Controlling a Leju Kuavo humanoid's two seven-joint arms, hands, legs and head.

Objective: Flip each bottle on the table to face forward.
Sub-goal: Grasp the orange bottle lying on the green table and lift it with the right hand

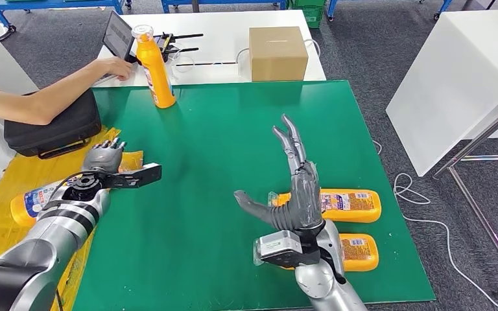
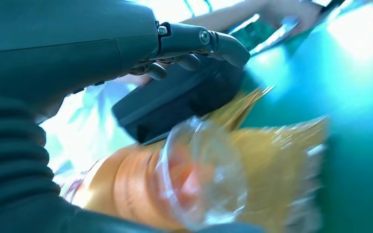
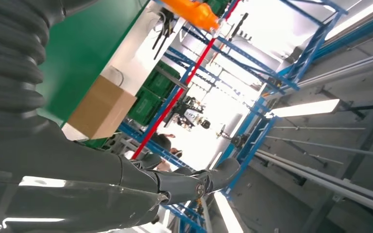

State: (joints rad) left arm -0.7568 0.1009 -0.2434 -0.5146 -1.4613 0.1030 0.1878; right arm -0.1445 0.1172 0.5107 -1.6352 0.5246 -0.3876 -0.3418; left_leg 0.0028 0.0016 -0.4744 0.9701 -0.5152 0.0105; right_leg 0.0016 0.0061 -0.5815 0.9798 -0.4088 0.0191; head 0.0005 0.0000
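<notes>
One orange bottle stands upright with a clear cap at the far left of the green mat. Two more orange bottles lie on their sides at the mat's near right. My right hand is raised just left of them, fingers spread, holding nothing. Another orange bottle lies on the yellow cloth off the mat's left edge. My left hand hovers past this bottle's clear-capped end, fingers loosely bent, gripping nothing.
A person's arm reaches over the black bag to a laptop on the white table behind. A cardboard box stands at the mat's far edge. Cables lie on the floor at the right.
</notes>
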